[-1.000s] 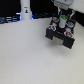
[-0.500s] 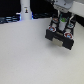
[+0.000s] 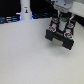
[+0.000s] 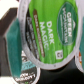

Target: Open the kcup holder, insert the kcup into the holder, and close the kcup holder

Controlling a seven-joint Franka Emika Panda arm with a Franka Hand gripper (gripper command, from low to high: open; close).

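The near part of the counter is bare and pale, and nothing on it has shifted over the last second; the change lies farther back, toward the exterior view's right, where the arm has sunk a little closer over the kcup holder — a small descent, to judge by such coarse pictures. The holder stands where it stood, its lower front jutting toward the near side as if the drawer were already drawn out, though I cannot be sure of that. The kcup fills the wrist view, green-lidded and pressed up close to the camera, with other pods crowding beside it; that suggests the insertion is in hand, the pod at or just above a slot. The tool is cut off by the top edge of the exterior view and does not show in the wrist view — whether it grips the pod or has let go, I cannot tell; the slot beneath is hidden too.
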